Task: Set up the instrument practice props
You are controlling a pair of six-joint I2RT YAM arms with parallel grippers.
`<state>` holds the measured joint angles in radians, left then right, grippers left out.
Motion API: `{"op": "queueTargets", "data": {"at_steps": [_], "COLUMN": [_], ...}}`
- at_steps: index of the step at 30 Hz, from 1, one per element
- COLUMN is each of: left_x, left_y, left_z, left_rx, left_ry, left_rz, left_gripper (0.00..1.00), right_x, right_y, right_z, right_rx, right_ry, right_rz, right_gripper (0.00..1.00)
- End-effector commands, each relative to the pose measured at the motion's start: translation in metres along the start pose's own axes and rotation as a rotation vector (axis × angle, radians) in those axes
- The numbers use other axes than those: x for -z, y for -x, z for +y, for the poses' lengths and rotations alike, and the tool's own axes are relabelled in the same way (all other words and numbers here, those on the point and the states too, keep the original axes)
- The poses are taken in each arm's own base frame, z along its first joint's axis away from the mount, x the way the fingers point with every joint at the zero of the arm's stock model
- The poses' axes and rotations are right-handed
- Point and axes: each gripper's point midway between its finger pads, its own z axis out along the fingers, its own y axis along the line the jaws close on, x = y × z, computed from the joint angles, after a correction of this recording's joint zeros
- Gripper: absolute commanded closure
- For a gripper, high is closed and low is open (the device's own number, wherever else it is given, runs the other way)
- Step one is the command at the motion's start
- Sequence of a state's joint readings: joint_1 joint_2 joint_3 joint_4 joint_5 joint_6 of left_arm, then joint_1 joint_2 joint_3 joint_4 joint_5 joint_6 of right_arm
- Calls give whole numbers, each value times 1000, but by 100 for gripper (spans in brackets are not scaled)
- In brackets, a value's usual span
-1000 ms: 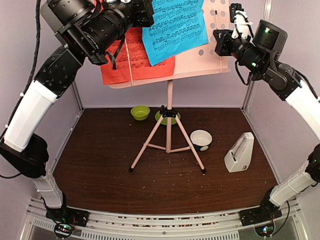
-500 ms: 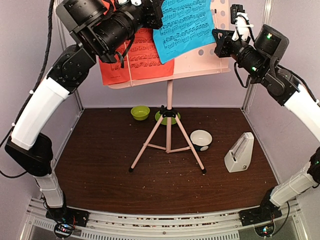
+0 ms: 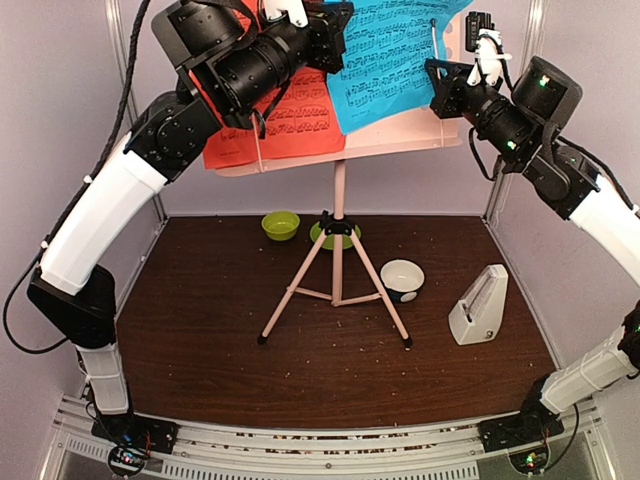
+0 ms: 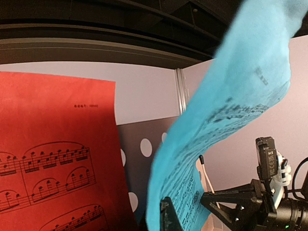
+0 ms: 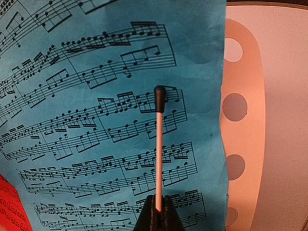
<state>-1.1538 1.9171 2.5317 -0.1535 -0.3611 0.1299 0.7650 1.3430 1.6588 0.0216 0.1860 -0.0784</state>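
Left claw (image 4: 166, 217) is pinching the left edge of the blue music sheet (image 4: 226, 110). Its fingers are mostly cut off at bottom centre of the left wrist view, closed on paper as far as visible. The sheet bows up toward upper right, not flat on the stand.

Right claw (image 5: 156, 216) is pressed together on the thin page-holder rod (image 5: 158, 149), bottom centre of the right wrist view. The rod stands across the sheet face, black tip mid-frame.

Paper looks light and floppy, likely to crease, tear or slip. Best held at an edge and slid, not pushed. Rod looks thin and springy, probably bends if forced.

Red music sheet (image 4: 53, 159) is left of the blue one, on the pink music stand (image 3: 340, 190), desk at top centre overhead. Metronome (image 3: 478, 307) sits lower right on the worktop (image 3: 200, 330), well apart from both claws.
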Motion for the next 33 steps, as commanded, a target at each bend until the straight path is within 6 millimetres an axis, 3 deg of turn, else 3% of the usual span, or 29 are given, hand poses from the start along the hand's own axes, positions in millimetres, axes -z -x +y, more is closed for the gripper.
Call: {"op": "queueTargets", "data": {"at_steps": [1,15,18,29,33], "left_x": [0,-6,-5,-2,0], "left_y": [12,-2,0,9,16], "left_z": [4,1,4,10,12], "left_rx": [33,69,69,77,85], "left_ry": [-21,-52,-41,-20,-21], "left_rz": [-37,-6,-7,-22,-36], "left_gripper": [99,98,92,53,45], "right_x": [7,14,14,14,14], "right_y": [12,11,9,8,6], "right_z": [7,12,12,12,12], "right_rx": [-30,-37,-36,-33,-32], "right_ry": [50,92,90,90,86], "right_rz": [-39,-67,-64,-64,-61], "right_gripper": [100,100,100,100,100]}}
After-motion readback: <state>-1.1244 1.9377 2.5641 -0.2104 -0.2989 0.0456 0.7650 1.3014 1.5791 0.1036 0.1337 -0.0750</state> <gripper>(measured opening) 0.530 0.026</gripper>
